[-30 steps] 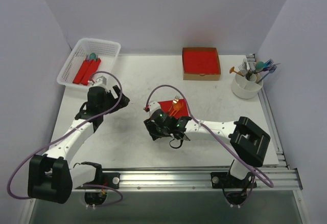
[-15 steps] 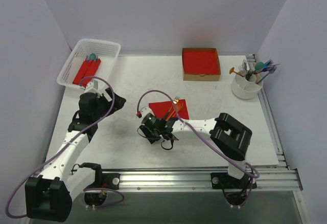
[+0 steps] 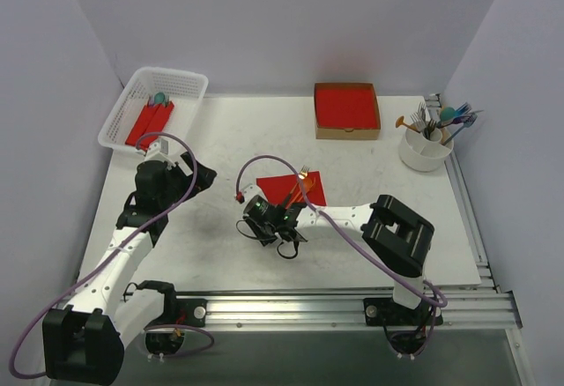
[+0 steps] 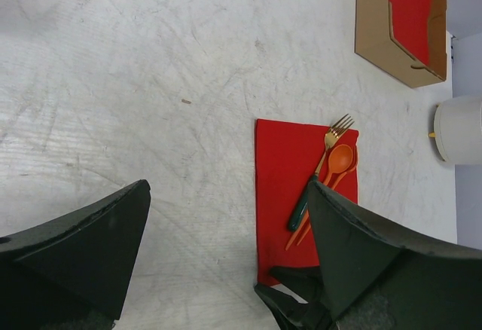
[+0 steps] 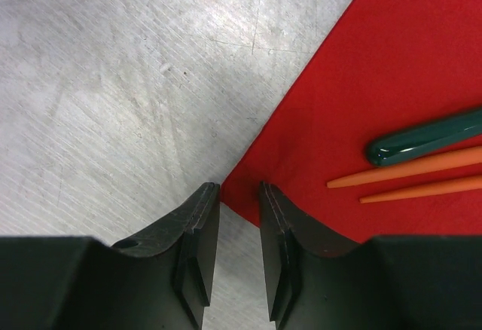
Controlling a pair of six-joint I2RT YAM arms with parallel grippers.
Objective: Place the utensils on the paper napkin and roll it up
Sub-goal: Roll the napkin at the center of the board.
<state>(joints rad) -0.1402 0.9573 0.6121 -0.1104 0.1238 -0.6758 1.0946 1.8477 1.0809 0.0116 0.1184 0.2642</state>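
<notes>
The red paper napkin (image 3: pixel 295 185) lies flat mid-table, also in the left wrist view (image 4: pixel 282 187) and the right wrist view (image 5: pixel 392 74). On it lie utensils (image 3: pixel 300 187): a fork (image 4: pixel 339 128), an orange spoon (image 4: pixel 340 160) and a teal handle (image 5: pixel 429 140) beside thin orange handles (image 5: pixel 410 172). My right gripper (image 3: pixel 267 211) is low at the napkin's near-left corner. Its jaws (image 5: pixel 239 194) stand a little apart, one on each side of that corner. My left gripper (image 3: pixel 196 178) hovers left of the napkin, wide open and empty (image 4: pixel 228 187).
A white basket (image 3: pixel 167 74) at the back left holds red rolls (image 3: pixel 148 123). A cardboard box (image 3: pixel 346 129) with a red stack sits at the back centre. A white cup (image 3: pixel 423 153) of spare utensils stands at the right edge. A metal rail runs along the front.
My right gripper has come down at the napkin's near-left corner. My left gripper has barely moved. Both are nearly still over the last half second.
</notes>
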